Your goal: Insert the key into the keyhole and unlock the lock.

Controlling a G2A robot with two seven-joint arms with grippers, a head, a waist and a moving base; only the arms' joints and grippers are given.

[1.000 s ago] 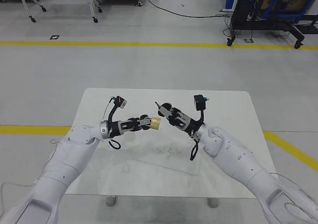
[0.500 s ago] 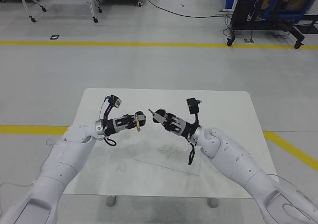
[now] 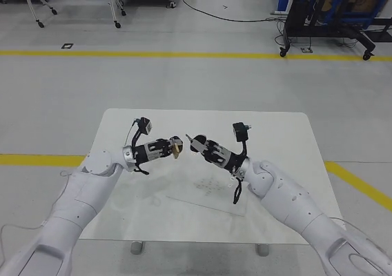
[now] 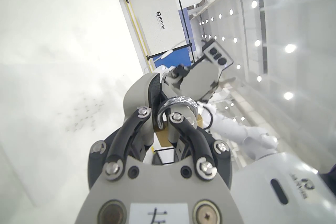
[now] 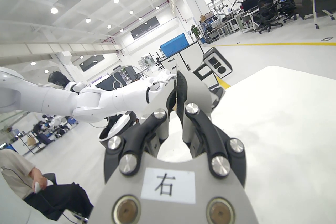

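Observation:
A brass padlock (image 3: 177, 147) with a silver shackle (image 4: 179, 100) is held above the middle of the white table (image 3: 279, 138). My left gripper (image 3: 171, 148) is shut on it, and its brass body (image 4: 164, 139) shows between the fingers (image 4: 143, 93). Facing it from the other side, my right gripper (image 3: 197, 143) is shut on the key. Only a thin tip of the key (image 5: 177, 68) sticks out past the closed fingertips (image 5: 181, 88), and it shows as a thin sliver (image 3: 188, 137) pointing at the lock. A small gap separates key and lock.
A faint clear sheet (image 3: 206, 199) lies on the table's near half. Yellow floor lines (image 3: 182, 54) run behind and beside the table, and a dark equipment cart (image 3: 334, 27) stands far back.
Both grippers have shifted toward the left arm's side. The lock drew away from the key, turned edge-on, then turned back toward the key. The gap between them is narrower than a second ago.

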